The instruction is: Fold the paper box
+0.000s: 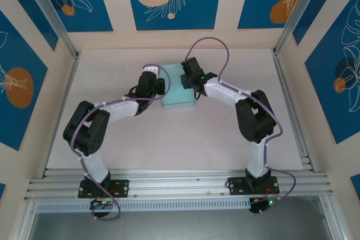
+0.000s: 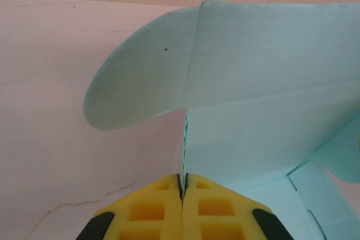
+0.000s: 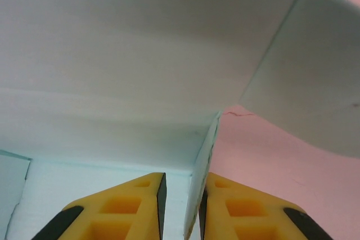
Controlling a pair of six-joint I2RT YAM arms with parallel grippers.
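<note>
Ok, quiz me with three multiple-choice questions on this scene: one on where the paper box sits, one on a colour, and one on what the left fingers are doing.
1. The paper box lies:
A) beside the left arm's base
B) between the left fingers and the right fingers
C) against the right wall

2. The left fingers are coloured:
A) red
B) green
C) yellow

3. The left fingers are:
A) spread wide apart
B) shut on the edge of a raised box wall
C) holding a pen

Answers:
1 B, since the top view shows the box in the middle with one wrist at each side.
2 C, since the left wrist view shows yellow pads.
3 B, since the pads meet with the thin card edge pinched between them.
</note>
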